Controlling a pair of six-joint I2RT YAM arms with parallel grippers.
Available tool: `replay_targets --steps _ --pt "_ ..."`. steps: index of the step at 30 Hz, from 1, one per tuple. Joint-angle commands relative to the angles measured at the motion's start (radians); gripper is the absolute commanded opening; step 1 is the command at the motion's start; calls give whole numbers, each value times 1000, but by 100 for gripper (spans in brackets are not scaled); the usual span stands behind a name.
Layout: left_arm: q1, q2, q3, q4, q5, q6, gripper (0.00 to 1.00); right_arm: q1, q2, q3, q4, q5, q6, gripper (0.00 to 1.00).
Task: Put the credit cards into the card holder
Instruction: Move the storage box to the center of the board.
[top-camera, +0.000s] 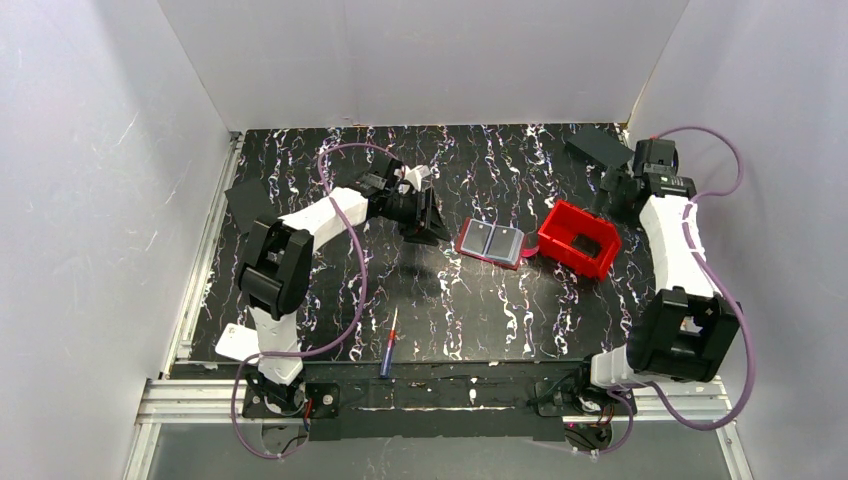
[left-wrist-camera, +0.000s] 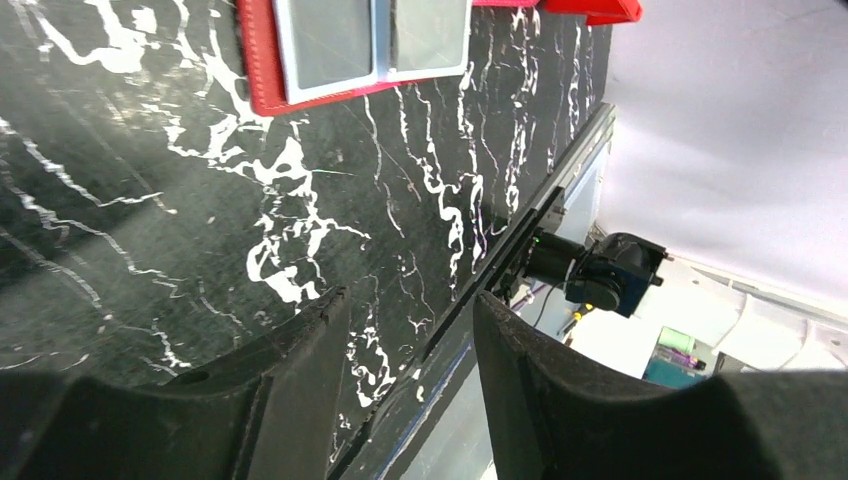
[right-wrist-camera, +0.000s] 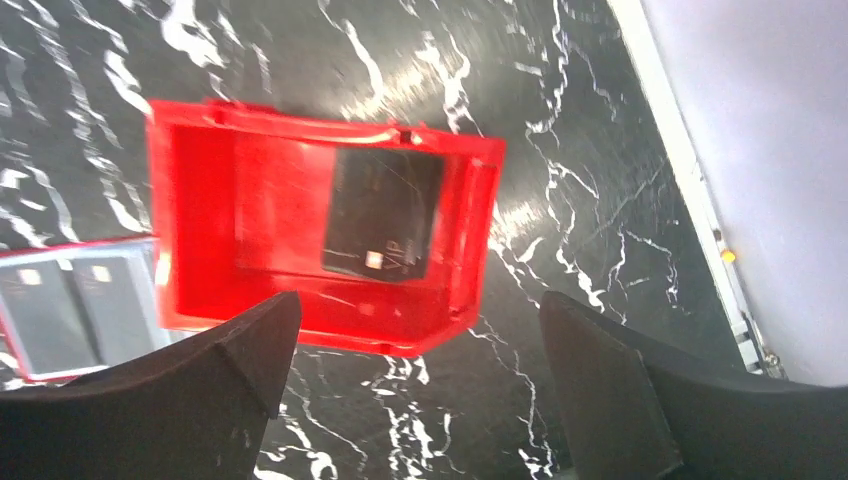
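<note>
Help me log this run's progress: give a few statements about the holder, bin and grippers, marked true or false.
1. The card holder lies open on the table. True.
2. The red bin is empty. False: a black card lies inside it.
3. The right gripper grips a card. False: it is open and empty.
4. A pen lies by the table's near edge. True.

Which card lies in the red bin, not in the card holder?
The black VIP card; the two grey cards sit in the open red card holder.
</note>
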Motion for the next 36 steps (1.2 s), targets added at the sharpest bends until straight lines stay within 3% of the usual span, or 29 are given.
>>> replay_targets --steps 1,5,11,16,19,22,30,36 --pt "-14 -40 4 35 72 -27 48 -44 50 -84 2 -78 -91 98" --pt "-21 -38 -8 61 85 -36 51 -46 58 -155 154 -191 -57 98" --pt "-47 -40 -4 66 102 -26 54 -38 111 -247 208 -335 61 94" --pt "-50 -53 2 25 62 27 56 -5 40 -342 224 -405 223 89" --pt "-50 -37 13 3 50 45 56 82 -8 -395 275 -429 319 88" --pt "-52 -9 15 0 49 45 56 161 -19 -382 259 -347 356 89" --pt "-54 42 38 -23 41 33 56 188 34 -210 33 63 264 97" --pt "-64 58 47 -18 46 -13 56 219 51 -256 95 114 331 98"
